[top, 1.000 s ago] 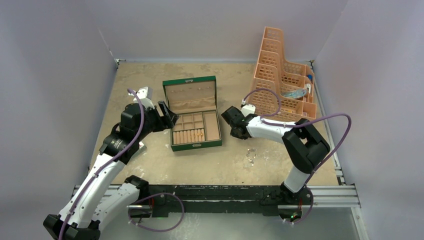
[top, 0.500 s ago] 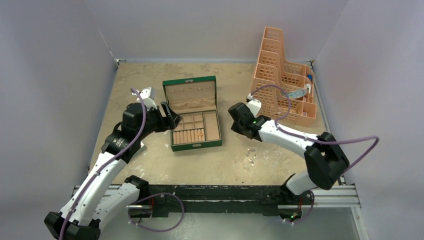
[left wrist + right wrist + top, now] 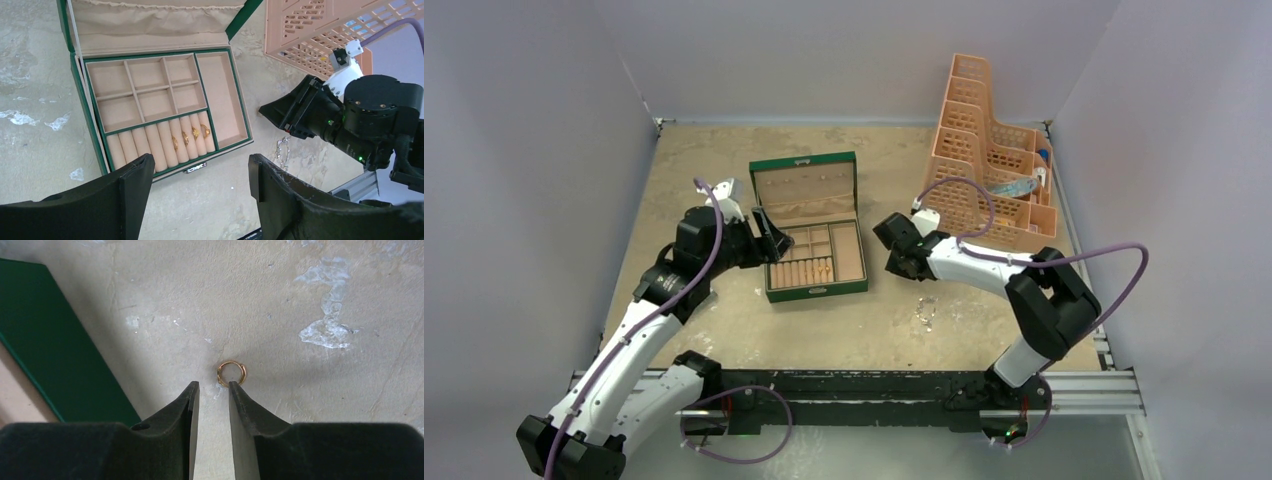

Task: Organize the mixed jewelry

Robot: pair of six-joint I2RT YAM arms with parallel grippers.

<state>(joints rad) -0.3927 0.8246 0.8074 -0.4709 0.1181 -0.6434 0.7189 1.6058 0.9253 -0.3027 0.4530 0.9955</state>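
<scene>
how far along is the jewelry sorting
Done: a few gold rings sit in the green box's ring rolls. In hand: nothing; the right pincer, slightly open, is at a loose gold ring on the table. To do: that ring and the silvery chain.

Surface [image 3: 724, 160]: tan, mottled, with pale worn patches [image 3: 325, 332] where the coating has scuffed; enclosed at left, rear and right by plain pale lavender-grey walls [image 3: 854, 50]; a metal rail [image 3: 1094, 392] runs along the near edge; lighting even and diffuse; shadows soft.
</scene>
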